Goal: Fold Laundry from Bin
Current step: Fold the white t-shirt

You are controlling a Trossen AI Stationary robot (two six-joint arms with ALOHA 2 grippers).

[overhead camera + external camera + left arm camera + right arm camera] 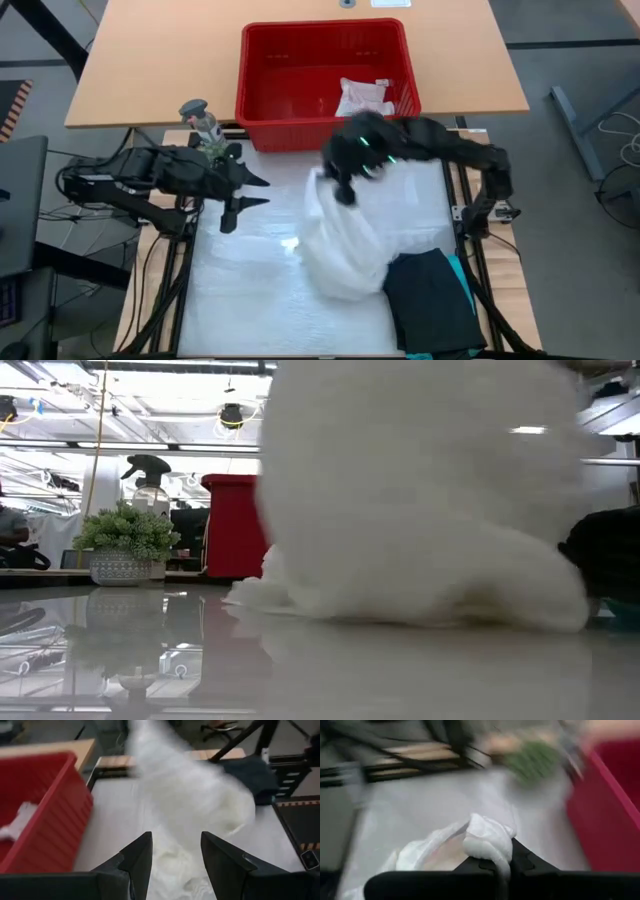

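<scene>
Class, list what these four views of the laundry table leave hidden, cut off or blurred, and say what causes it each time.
- Low view: the white top fills the frame, hiding both arms and most of the bin.
- High view: the teal garment is mostly covered by the black garment.
- Right wrist view: the plant is motion-blurred.
- Left wrist view: the small white cloth is cut off by the edge.

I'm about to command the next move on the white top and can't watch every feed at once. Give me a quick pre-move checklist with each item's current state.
1. Right end effector shut on the white lacy top: ok, a bunch of fabric is pinched between its fingers.
2. Top clear of the red bin: ok, it hangs over the work surface.
3. Left end effector open and free: ok, nothing between its fingers, top just ahead.
4. Top spread flat: not ok, it hangs bunched with its lower part heaped on the table.
5. Folded black garment undisturbed: cannot tell, the top's edge lies against it.
6. Bin emptied: not ok, small white cloth inside.
</scene>
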